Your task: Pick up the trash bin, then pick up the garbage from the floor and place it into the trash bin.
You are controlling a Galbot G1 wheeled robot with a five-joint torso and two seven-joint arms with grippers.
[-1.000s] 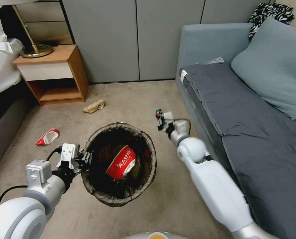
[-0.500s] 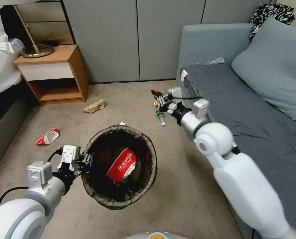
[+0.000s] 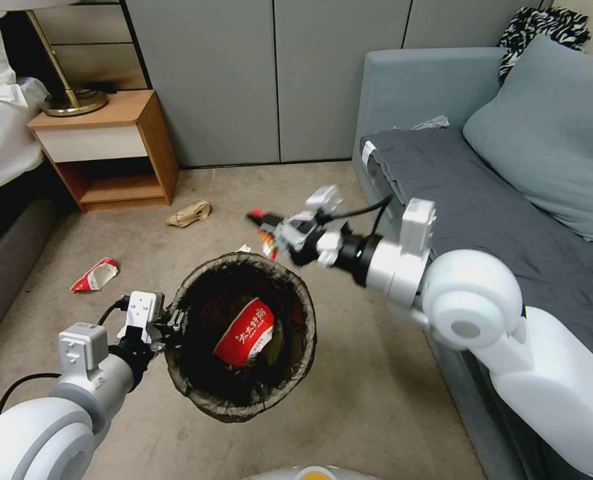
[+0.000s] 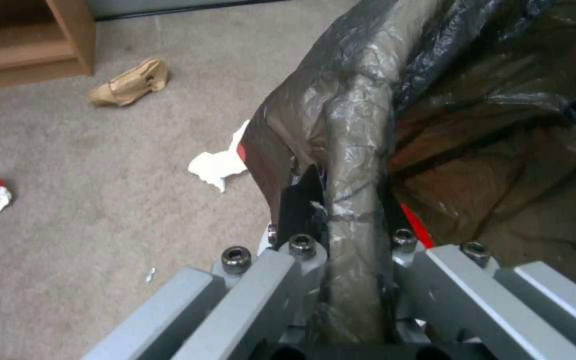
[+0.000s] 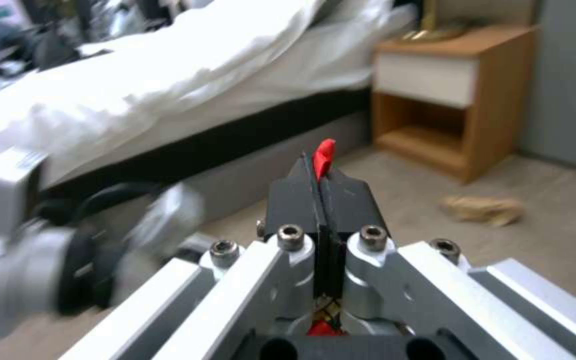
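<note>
The trash bin (image 3: 196, 393), lined with a dark bag, hangs above the carpet with my left gripper (image 3: 170, 321) shut on its near-left rim (image 4: 358, 150). A red-and-white package (image 3: 244, 330) lies inside it. My right gripper (image 3: 260, 220) is just beyond the bin's far rim, shut on a small red wrapper (image 3: 268, 245). The wrapper's red tip (image 5: 323, 152) sticks out between the closed fingers of the right gripper (image 5: 321, 175). Garbage on the floor: a tan paper bag (image 3: 188, 214), a red-and-white wrapper (image 3: 94, 275) and a white tissue scrap (image 4: 218, 167).
A wooden nightstand (image 3: 110, 150) with a brass lamp stands at the back left, beside a bed (image 5: 168, 85). A grey sofa (image 3: 483, 200) runs along the right. Grey wall panels (image 3: 276, 80) close the back. Open carpet lies in front of the bin.
My right arm rose from the floor by the sofa and swung left, carrying the red wrapper to the bin's far rim. The bin and left gripper barely moved.
</note>
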